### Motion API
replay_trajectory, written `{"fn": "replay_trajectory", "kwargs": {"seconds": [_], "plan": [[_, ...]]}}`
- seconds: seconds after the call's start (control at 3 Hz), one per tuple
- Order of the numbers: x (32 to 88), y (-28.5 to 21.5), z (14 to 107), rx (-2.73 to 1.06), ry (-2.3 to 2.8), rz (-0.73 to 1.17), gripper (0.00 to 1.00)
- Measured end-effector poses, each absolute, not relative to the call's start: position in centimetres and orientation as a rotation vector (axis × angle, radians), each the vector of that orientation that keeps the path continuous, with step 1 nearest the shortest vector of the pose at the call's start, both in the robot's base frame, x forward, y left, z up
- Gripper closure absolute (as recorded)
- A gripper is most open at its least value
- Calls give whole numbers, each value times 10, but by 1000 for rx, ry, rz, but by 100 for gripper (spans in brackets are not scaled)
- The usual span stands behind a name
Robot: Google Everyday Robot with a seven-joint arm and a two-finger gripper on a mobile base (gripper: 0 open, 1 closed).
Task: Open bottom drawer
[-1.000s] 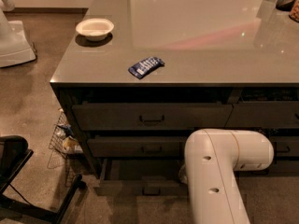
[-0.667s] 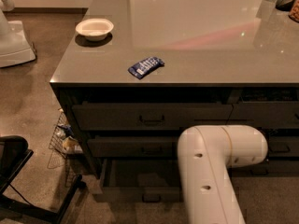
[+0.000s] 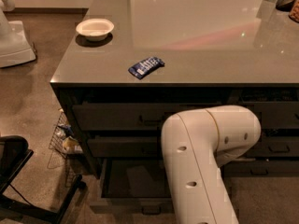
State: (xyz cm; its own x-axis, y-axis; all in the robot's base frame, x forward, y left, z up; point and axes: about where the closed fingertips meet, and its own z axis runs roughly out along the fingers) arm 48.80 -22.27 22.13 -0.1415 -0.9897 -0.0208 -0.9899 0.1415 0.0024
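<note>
The white arm (image 3: 201, 162) fills the near right of the view, its big elbow bending right in front of the drawer stack. The end effector is out of sight, hidden somewhere behind that elbow and low against the cabinet, so I cannot tell whether it is wide, narrow or holding anything.

Down at the foot of the stack, the bottom drawer (image 3: 134, 180) stands pulled out toward the near side. Its plain dark interior is showing, and its slim front with the small dark pull (image 3: 151, 211) sits at the very bottom edge of the view. The drawer's right part disappears behind the arm, and that is where the end effector must be, though the contact itself is not visible.

Above it, the middle drawer (image 3: 124, 146) and the top drawer (image 3: 121, 115) look closed, fronts flush. Off to the right, the neighbouring stack (image 3: 279, 146) peeks out past the elbow.

Up on the grey surface (image 3: 201, 41), a white bowl (image 3: 95, 28) sits by the left edge, and a blue packet (image 3: 146, 66) lies near the front edge, well apart from the bowl.

On the floor to the left, a wire basket (image 3: 63, 139) leans just beside the cabinet's side, and a black chair base (image 3: 18, 171) sits nearer still.
</note>
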Motion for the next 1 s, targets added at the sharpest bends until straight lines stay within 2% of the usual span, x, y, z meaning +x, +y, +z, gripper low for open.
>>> {"fn": "replay_trajectory", "kwargs": {"seconds": [0.33, 0.67, 1.0], "plan": [[433, -228, 237, -2098, 2418, 118, 100], [408, -227, 247, -2114, 2415, 171, 100], [410, -231, 268, -2132, 2317, 101, 100]]}}
